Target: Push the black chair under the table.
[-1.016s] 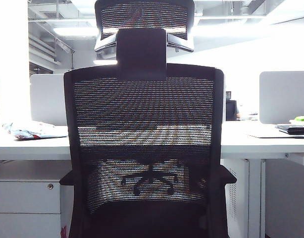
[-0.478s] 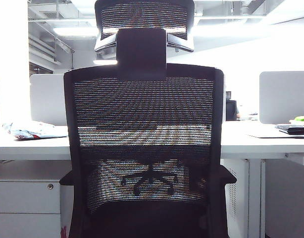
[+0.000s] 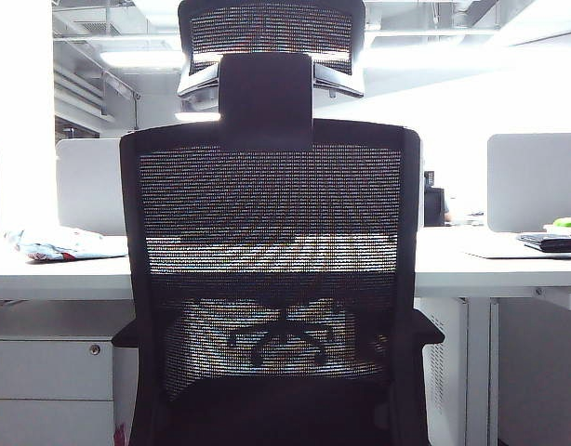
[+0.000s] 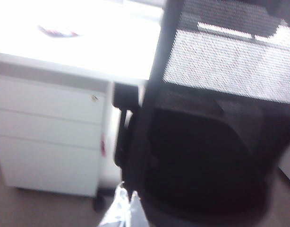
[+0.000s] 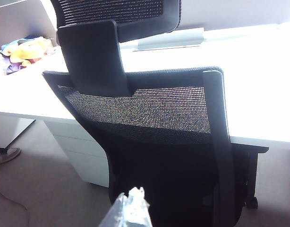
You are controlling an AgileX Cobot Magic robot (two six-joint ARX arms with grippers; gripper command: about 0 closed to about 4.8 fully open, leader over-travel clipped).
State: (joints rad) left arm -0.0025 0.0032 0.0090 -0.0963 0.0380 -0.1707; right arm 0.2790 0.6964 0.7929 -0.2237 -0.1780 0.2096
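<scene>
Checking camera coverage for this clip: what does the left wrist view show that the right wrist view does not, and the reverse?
Only the left wrist view shows the drawer cabinet's front with its round lock and the left gripper, fingertips together, low behind the chair. Only the right wrist view shows the headrest, a colourful bundle on the table, and the right gripper, also closed. Both show the chair's mesh back and the table.

left gripper [image 4: 124, 208] pale translucent fingertips (blurred), right gripper [image 5: 130, 208] likewise, 2 tips each
</scene>
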